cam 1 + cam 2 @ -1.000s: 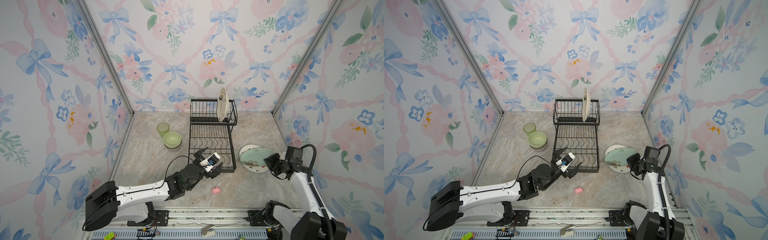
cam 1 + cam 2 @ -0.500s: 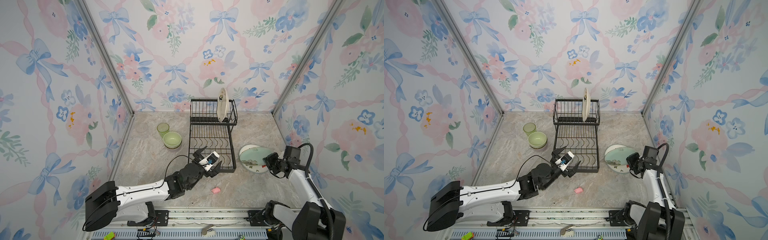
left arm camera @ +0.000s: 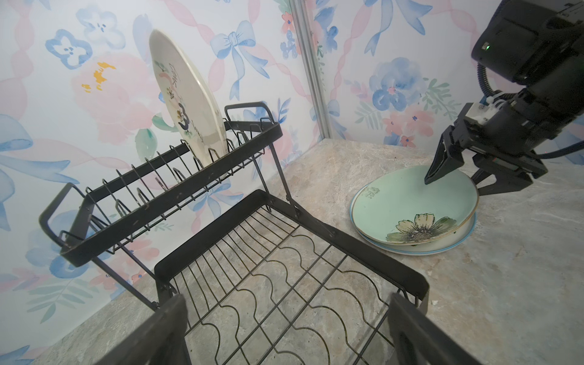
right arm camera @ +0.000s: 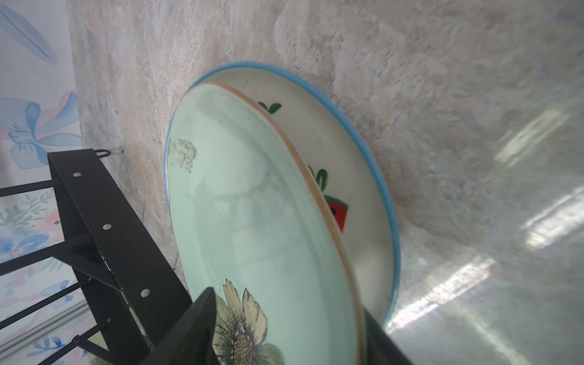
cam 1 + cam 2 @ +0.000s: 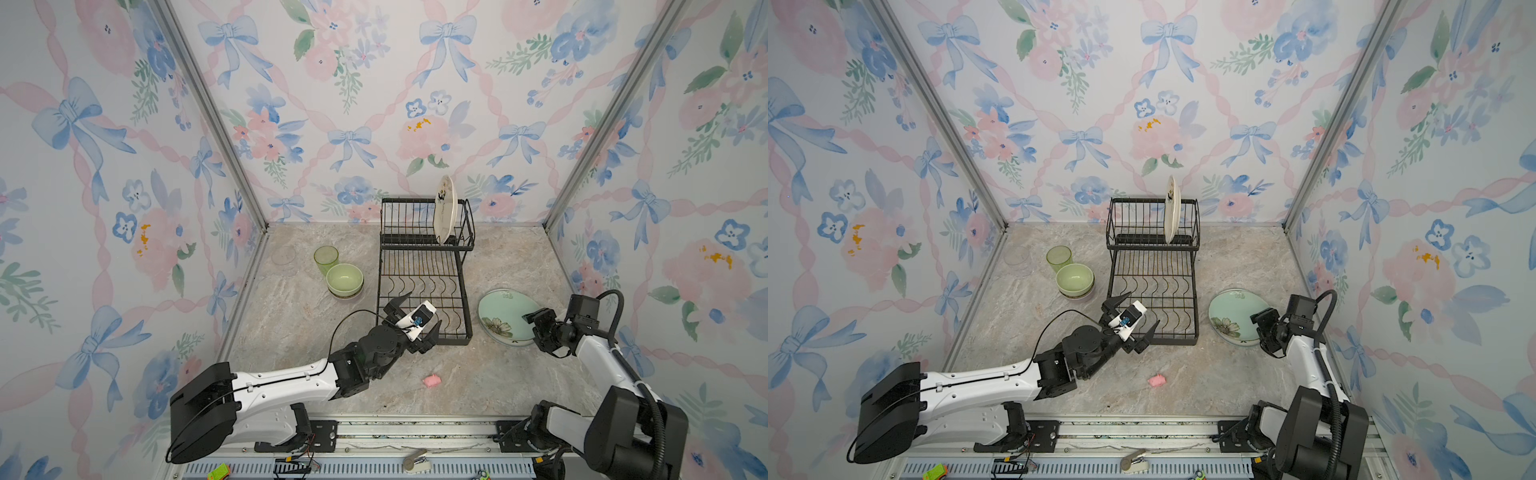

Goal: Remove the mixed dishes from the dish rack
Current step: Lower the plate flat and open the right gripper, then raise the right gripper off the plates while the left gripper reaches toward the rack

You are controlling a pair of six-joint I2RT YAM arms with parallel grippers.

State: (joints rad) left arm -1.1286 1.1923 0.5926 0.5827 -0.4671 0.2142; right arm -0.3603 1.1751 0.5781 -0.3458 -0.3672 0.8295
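The right pincer (image 3: 455,186) is held spread astride the rim of the pale green plate (image 3: 410,202), stacked between its jaws on the watermelon plate (image 4: 357,158), seemingly for release, while the left pincer (image 3: 287,316) is poised spread before the dish rack (image 3: 170,194), the cream plate (image 3: 189,104) slotted upright ahead.

Dish rack (image 3: 170,194) fills the near field. In the upper tier we see one cream plate (image 3: 186,107) with dark drawings, standing on edge in the slots and leaning slightly. Through the lower tier's wavy wire dividers we see the marbled tabletop (image 3: 474,300). The left gripper (image 3: 286,297) has its fingers (image 3: 158,335) spread wide at the lower tier's near end. Beside the rack, a pale green plate (image 3: 410,205) with a flower print lies on a white plate (image 3: 448,243) with a blue rim. The right gripper (image 3: 453,186) straddles the green plate's far rim, jaws apart; contact we cannot judge.
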